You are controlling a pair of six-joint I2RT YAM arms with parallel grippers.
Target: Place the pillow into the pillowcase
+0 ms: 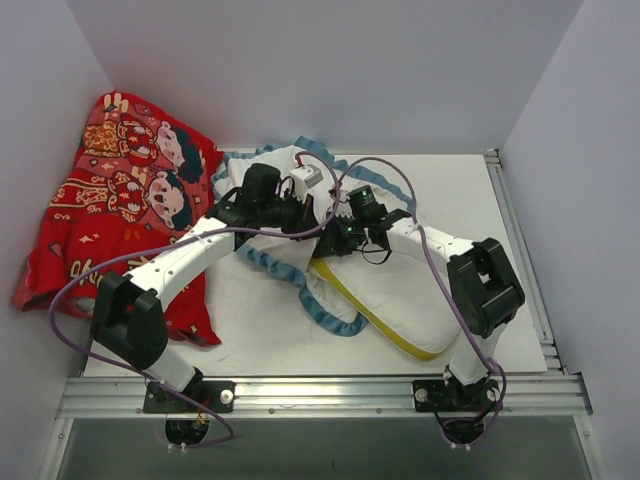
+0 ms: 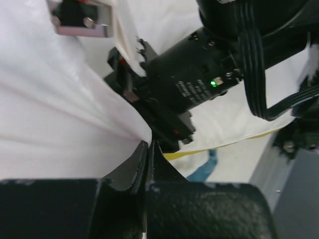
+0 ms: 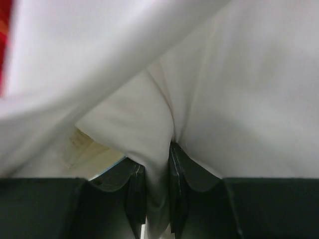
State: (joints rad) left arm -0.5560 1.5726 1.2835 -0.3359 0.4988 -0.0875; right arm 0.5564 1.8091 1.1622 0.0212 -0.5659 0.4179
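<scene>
left gripper (image 2: pixel 148 149) — jaws fully together, no gap. a peak of white cloth runs straight into the tips and looks nipped there. by the top view this cloth is the white inner side of the pillowcase (image 1: pixel 272 262).

right gripper (image 3: pixel 155 167) — jaws nearly together, with a thick fold of white cloth wedged between the 2 fingers (image 3: pixel 133 196). the top view puts this grip at the end of the pillow (image 1: pixel 410 285) nearest the pillowcase; the wrist view alone cannot confirm which cloth it is.

the 2 grippers sit just beside each other over the middle of the table (image 1: pixel 270 340). the left wrist view shows the right arm's wrist (image 2: pixel 194 79) just past the left tips, green lamp lit.

pillow: lies diagonally right of centre, running from the grippers toward the right arm's base. yellow piping (image 1: pixel 375 320) runs along its left edge. most of it is outside the case.

pillowcase: spread under and behind both grippers, with its white side and blue ruffled trim (image 1: pixel 338 320) showing. the trim curls out beside the pillow's piping.

red cloth (image 1: pixel 110 210) — bunched at far left by the wall; the left arm crosses over its near edge.
</scene>
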